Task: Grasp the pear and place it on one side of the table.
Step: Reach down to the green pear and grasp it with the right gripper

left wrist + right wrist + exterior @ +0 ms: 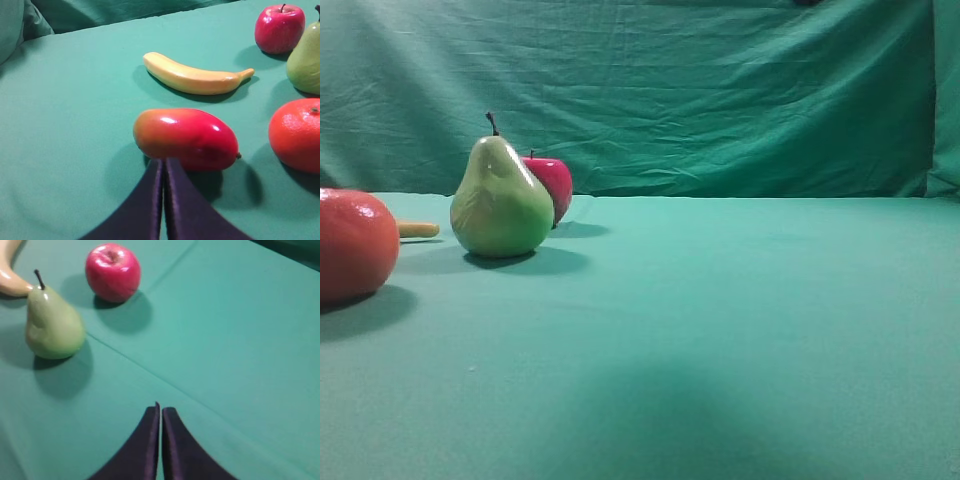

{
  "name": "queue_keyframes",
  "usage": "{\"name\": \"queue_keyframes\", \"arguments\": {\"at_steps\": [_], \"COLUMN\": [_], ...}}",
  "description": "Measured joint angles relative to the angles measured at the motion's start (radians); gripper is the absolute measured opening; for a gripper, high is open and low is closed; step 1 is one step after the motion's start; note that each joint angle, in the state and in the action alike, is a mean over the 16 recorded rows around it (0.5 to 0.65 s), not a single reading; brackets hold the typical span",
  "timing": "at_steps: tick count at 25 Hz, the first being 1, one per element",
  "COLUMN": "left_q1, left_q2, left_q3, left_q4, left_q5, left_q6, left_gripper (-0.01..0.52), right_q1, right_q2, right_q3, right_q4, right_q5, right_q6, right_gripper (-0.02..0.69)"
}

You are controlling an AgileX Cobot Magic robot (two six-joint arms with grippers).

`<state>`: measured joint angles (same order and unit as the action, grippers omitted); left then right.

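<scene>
The yellow-green pear (500, 200) stands upright on the teal table (740, 330) at the left, just in front of a red apple (553, 186). In the right wrist view the pear (52, 327) stands at the upper left, well away from my right gripper (161, 410), which is shut and empty above bare cloth. In the left wrist view only the pear's edge (306, 62) shows at the far right. My left gripper (164, 162) is shut and empty, just in front of a red-orange mango (187, 138). Neither gripper shows in the exterior view.
A large orange-red round fruit (355, 243) sits at the left edge, also in the left wrist view (296, 134). A yellow banana (192, 77) lies behind the mango. The red apple (112, 271) is behind the pear. A wrinkled backdrop cloth (720, 90) rises behind the table.
</scene>
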<state>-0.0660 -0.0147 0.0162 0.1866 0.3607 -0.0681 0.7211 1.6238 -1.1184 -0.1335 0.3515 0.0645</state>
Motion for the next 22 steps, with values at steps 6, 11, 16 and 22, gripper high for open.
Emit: {"name": "queue_keyframes", "arguments": {"at_steps": [6,11,16,22], "left_q1": [0.000,0.000,0.000,0.000], "left_q2": [0.000,0.000,0.000,0.000], "left_q3": [0.000,0.000,0.000,0.000], "left_q4": [0.000,0.000,0.000,0.000], "left_q5": [0.000,0.000,0.000,0.000], "left_q6": [0.000,0.000,0.000,0.000], "left_gripper": [0.000,0.000,0.000,0.000], "right_q1": [0.042,0.054,0.061,0.069], "right_q2": [0.180,0.290,0.376,0.469], "right_q3": [-0.213,-0.351,-0.432,-0.474], "right_q4": [0.091,0.190,0.270,0.303], "right_q5": [0.093,0.155,0.169,0.142], "right_q6": [-0.069,-0.148,-0.228,-0.267], "right_gripper": [0.240,0.445,0.615,0.650]}}
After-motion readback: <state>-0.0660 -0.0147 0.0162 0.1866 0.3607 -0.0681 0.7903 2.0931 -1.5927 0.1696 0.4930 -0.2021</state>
